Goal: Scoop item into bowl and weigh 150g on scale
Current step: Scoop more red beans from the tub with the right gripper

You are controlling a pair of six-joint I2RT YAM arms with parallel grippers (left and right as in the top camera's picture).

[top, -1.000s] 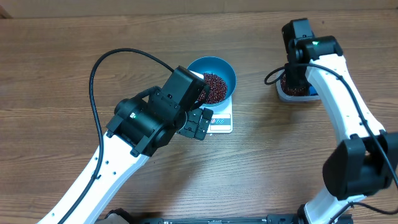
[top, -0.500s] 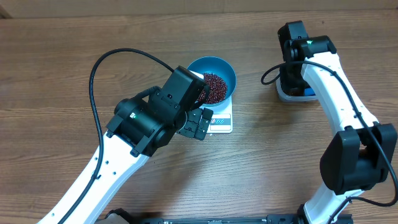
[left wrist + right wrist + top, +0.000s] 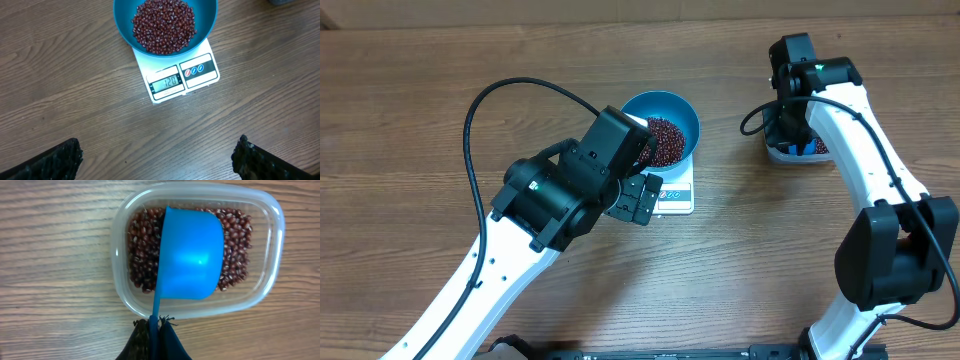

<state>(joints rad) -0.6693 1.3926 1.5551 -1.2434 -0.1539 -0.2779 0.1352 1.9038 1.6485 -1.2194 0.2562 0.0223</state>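
Note:
The teal-blue bowl (image 3: 682,110) stands on the white scale (image 3: 677,196) and holds a heap of red-brown beans (image 3: 663,138). The left wrist view shows the bowl (image 3: 209,22), its beans (image 3: 164,25) and the scale (image 3: 202,75) with lit digits on its display. My left gripper (image 3: 157,159) hangs open above bare table, just in front of the scale, with nothing between its fingers. My right gripper (image 3: 155,329) is shut on the thin handle of a bright-blue scoop (image 3: 192,255). The scoop's cup lies over the beans (image 3: 235,227) in a clear plastic tub (image 3: 274,240).
The tub (image 3: 782,153) sits at the right of the table, under the right arm's wrist (image 3: 792,60). The left arm (image 3: 555,190) and its black cable (image 3: 470,130) reach across the left and middle, beside the scale. Bare wood lies around both.
The right wrist has shifted slightly left over the tub, with the scoop still in its grip. The left arm, bowl and scale have not moved.

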